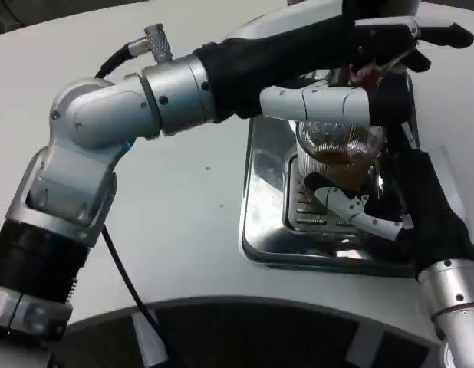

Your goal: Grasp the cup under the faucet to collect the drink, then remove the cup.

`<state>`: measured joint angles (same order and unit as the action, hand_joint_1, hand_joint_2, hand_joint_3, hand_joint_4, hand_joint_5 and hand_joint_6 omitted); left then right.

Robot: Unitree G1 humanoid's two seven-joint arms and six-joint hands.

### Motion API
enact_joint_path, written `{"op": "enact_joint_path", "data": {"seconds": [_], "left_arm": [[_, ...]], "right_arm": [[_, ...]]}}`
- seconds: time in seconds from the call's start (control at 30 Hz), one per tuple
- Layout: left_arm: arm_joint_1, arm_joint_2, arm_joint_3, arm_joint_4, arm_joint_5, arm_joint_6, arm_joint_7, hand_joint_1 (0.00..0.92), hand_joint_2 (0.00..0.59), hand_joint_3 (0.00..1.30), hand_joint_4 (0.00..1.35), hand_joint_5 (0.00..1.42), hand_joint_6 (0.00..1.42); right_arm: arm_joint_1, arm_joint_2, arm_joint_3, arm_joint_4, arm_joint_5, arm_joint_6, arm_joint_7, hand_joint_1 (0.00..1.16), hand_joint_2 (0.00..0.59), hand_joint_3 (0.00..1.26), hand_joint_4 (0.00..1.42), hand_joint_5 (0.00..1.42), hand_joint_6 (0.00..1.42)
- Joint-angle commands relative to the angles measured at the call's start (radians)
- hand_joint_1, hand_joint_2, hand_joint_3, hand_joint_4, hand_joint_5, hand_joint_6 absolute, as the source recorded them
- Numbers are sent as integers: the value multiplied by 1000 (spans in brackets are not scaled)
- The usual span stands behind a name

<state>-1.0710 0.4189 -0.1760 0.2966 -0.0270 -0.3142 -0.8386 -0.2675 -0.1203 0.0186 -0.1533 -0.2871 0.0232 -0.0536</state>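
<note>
While the right hand (375, 215) grips the cup (340, 149) over the tray (260, 230) at the far right, the left hand (352, 54) presses the tap. Some drink is in; next, lift the cup away level.

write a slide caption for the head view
Right hand holds the cup of dark drink over the metal tray.

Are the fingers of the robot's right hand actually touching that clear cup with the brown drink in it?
Touching. In the head view, the right hand's fingers wrap against the lower side of the cup, with no gap showing between them.
</note>
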Motion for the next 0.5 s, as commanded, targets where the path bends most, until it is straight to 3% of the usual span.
{"op": "enact_joint_path", "data": {"seconds": [0.03,0.5], "left_arm": [[-6,11,-28,6,30,-41,-33,0,0,143,71,162,140],[-6,18,-39,-9,58,-71,-36,0,0,143,73,162,140]], "right_arm": [[-1,14,8,10,4,14,-10,877,222,0,34,159,0],[0,23,13,9,-2,19,-16,870,230,0,34,169,0]]}}
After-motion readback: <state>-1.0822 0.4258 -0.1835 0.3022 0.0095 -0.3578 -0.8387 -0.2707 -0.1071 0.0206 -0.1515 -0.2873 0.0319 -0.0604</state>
